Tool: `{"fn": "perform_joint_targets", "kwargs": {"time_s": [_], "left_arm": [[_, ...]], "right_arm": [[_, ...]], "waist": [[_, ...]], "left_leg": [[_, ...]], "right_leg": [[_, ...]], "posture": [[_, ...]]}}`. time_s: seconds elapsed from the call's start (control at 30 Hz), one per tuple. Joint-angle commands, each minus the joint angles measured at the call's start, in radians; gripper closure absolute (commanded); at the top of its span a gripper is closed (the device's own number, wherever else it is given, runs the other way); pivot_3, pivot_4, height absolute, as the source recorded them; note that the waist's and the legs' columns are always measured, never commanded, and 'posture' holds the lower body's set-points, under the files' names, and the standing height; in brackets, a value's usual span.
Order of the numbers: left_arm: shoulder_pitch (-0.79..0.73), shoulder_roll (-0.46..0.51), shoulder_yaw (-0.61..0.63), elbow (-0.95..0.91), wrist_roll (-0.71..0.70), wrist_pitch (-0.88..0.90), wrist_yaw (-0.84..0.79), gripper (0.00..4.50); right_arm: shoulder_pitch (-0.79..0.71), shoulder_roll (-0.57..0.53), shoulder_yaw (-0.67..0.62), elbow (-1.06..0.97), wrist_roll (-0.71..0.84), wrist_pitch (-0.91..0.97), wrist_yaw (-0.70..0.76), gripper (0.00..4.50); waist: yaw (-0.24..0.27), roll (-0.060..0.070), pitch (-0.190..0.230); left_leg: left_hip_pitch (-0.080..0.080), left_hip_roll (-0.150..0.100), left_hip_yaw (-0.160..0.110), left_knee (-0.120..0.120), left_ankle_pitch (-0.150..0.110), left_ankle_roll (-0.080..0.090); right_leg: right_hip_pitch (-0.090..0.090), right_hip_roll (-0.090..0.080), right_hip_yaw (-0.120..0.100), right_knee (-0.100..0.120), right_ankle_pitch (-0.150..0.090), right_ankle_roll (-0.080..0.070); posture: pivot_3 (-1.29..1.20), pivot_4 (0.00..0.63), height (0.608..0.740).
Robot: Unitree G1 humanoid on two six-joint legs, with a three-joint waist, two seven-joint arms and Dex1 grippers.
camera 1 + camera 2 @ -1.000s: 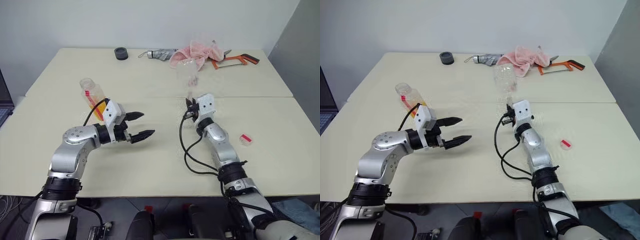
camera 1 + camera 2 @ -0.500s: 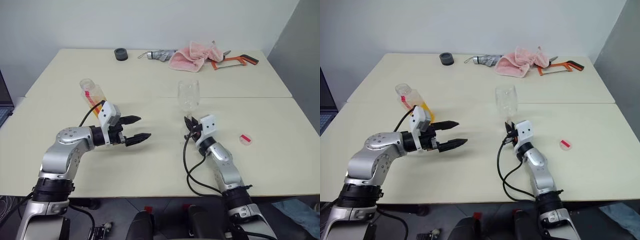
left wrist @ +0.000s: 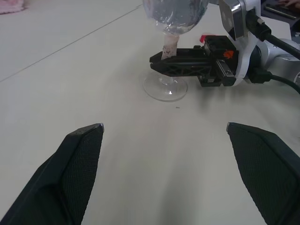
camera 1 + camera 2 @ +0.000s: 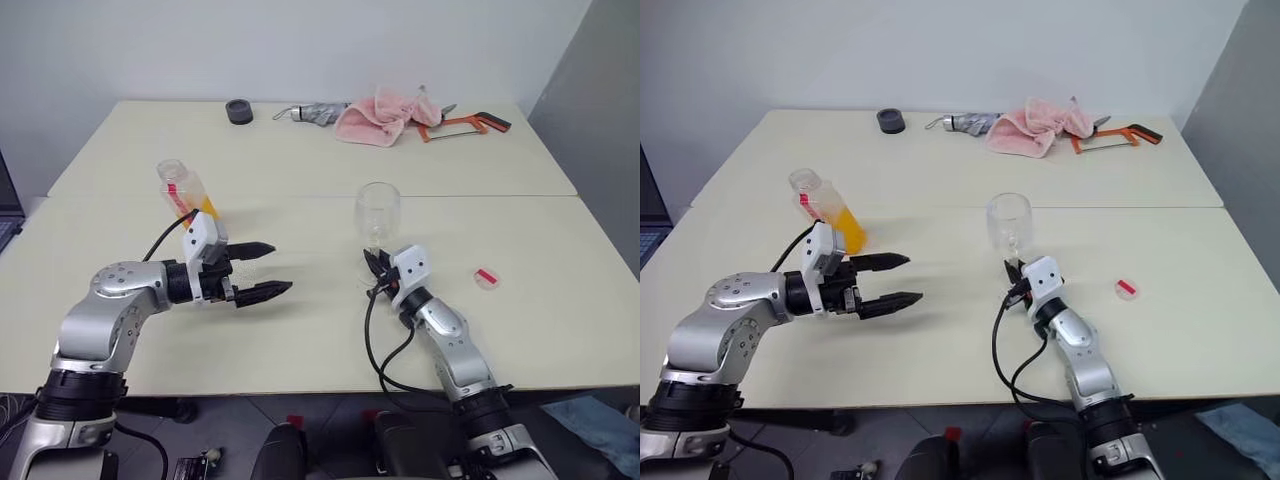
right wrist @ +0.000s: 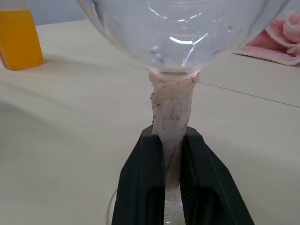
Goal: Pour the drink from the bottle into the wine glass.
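Around the middle of the bench (image 4: 300,345), the right gripper (image 4: 374,265) has its fingers (image 5: 140,187) clamped on the stem of the wine glass (image 4: 377,213). The glass is held upright, foot a little above the bench, roughly mid-bench; bowl looks empty. The stem carries a pale, speckled wrapping where the fingers pinch it.

The left gripper (image 4: 262,268) hangs well above the bench toward the left side, fingers (image 3: 77,159) spread wide, holding nothing, pointed toward the glass.

Behind it, nearer the left edge, the bottle (image 4: 186,190) stands upright, its lower part filled with the orange drink (image 4: 847,229). Cap appears off; a small red-and-white cap-like piece (image 4: 486,276) lies right of the glass.

Along the far edge: a dark round object (image 4: 238,110), a folded umbrella (image 4: 310,113), a pink cloth (image 4: 380,112), a hacksaw (image 4: 462,126).

Risks, as judgement: the bottle seems open, so a clumsy grab by the left fingers could tip or squeeze it and spill. A thin stem held low could twist or slip under the pour.
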Motion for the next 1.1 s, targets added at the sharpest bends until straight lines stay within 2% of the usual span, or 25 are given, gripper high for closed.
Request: {"fn": "perform_joint_targets", "kwargs": {"time_s": [0.03,0.2,0.47,0.63,0.93,1.1], "left_arm": [[0.010,0.004,0.061,-0.042,-0.019,-0.022,0.026,0.00],[0.038,0.006,0.103,-0.073,-0.034,-0.006,0.063,0.00],[0.028,0.016,0.120,-0.094,-0.043,0.006,0.088,0.00],[0.019,0.021,0.126,-0.123,-0.060,0.024,0.104,0.00],[-0.015,0.023,0.126,-0.147,-0.086,0.052,0.116,0.00],[-0.026,0.022,0.119,-0.155,-0.087,0.055,0.118,0.00]], "right_arm": [[-0.044,0.022,0.018,0.042,0.019,-0.036,0.041,4.37],[-0.174,0.066,0.003,0.153,0.045,-0.103,0.077,4.37],[-0.382,0.121,-0.023,0.531,0.032,-0.248,0.085,4.37],[-0.405,0.134,-0.031,0.621,0.037,-0.287,0.105,4.37],[-0.375,0.141,-0.035,0.610,0.048,-0.272,0.139,4.37],[-0.363,0.142,-0.039,0.590,0.052,-0.265,0.139,2.69]], "waist": [[-0.004,0.000,0.000],[-0.009,0.001,0.001],[-0.003,0.001,0.001],[-0.001,0.001,0.001],[-0.001,0.001,0.001],[-0.001,0.001,0.001]], "left_leg": [[0.000,0.000,0.000,0.000,0.000,0.000],[-0.001,0.001,0.000,0.000,0.000,0.000],[-0.003,0.000,-0.001,0.000,0.000,0.000],[-0.003,0.000,-0.001,0.000,0.000,0.000],[-0.003,0.000,-0.001,0.000,0.000,0.000],[-0.003,0.000,-0.002,0.000,0.000,0.000]], "right_leg": [[0.000,0.000,0.000,0.000,0.000,0.000],[-0.001,0.000,0.000,0.000,0.000,0.000],[-0.002,-0.001,-0.001,0.000,0.000,0.000],[-0.002,-0.003,-0.001,0.000,0.000,0.000],[-0.002,-0.002,-0.001,0.000,0.000,0.000],[-0.002,-0.002,-0.001,0.000,0.000,0.000]], "posture": [[0.00,0.150,0.740],[0.00,0.150,0.740],[0.00,0.150,0.740],[0.00,0.150,0.740],[0.00,0.150,0.740],[0.00,0.150,0.740]]}}
